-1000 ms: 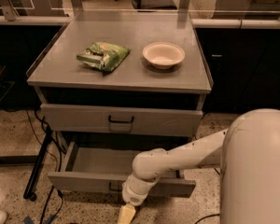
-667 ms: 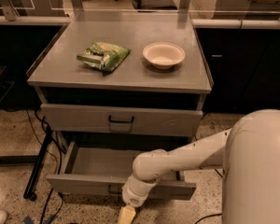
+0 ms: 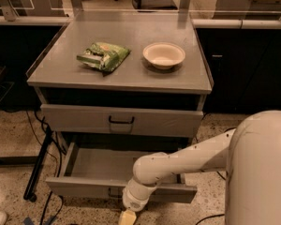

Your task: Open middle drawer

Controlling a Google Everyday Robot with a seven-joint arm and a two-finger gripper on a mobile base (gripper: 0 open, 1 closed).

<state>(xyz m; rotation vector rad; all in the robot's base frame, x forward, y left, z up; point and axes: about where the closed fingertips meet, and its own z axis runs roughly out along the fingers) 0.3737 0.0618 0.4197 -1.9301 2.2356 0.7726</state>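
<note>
The middle drawer (image 3: 84, 187) is a grey metal drawer that stands pulled out from the cabinet, and its wide shallow tray (image 3: 98, 165) shows empty. A bit of its small black handle (image 3: 112, 191) shows at the front centre. My gripper (image 3: 128, 217) is at the lower edge of the drawer's front panel, right by the handle and low near the floor. My white arm (image 3: 178, 161) reaches across the drawer's right front corner and hides part of the panel. The drawer below is hidden.
The drawer above (image 3: 154, 122) is shut and has a black handle (image 3: 121, 121). A green snack bag (image 3: 103, 55) and a white bowl (image 3: 163, 55) lie on the cabinet top (image 3: 122, 78). Cables and a black stand leg (image 3: 37, 168) are at the left. My white body (image 3: 260, 172) fills the lower right.
</note>
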